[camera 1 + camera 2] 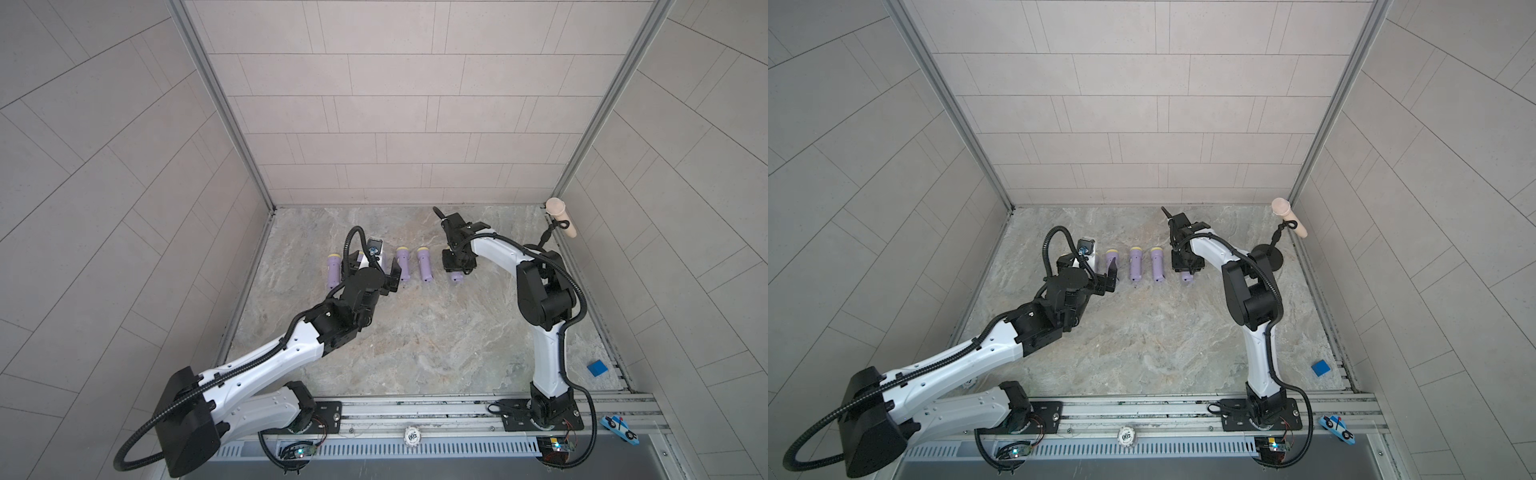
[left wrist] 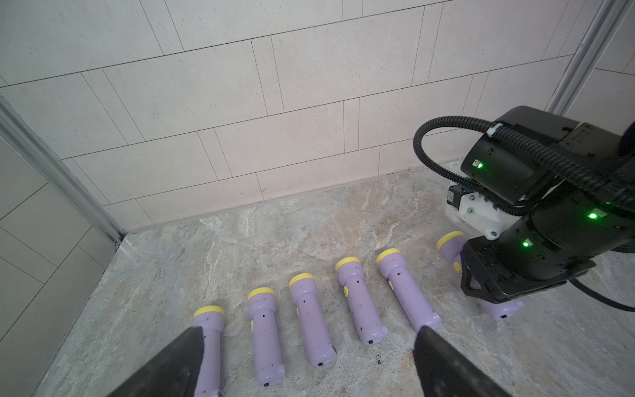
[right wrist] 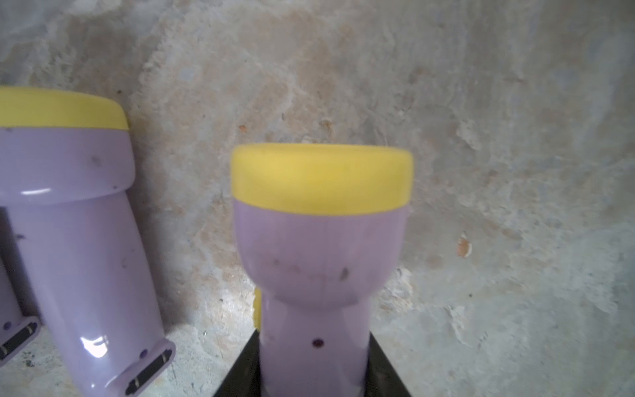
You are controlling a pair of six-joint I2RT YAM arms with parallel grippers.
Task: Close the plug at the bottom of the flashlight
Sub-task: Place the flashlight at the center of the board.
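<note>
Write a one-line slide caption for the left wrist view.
Six purple flashlights in a row on the table; right pincer grips the end flashlight, left pincer hangs open.

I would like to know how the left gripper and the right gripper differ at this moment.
The left gripper stands wide open and holds nothing; the right gripper is shut on a purple flashlight. The left gripper hangs over the loose flashlights in the row, while the right gripper sits at the row's end, on the right arm's side. Both are black parallel grippers.
</note>
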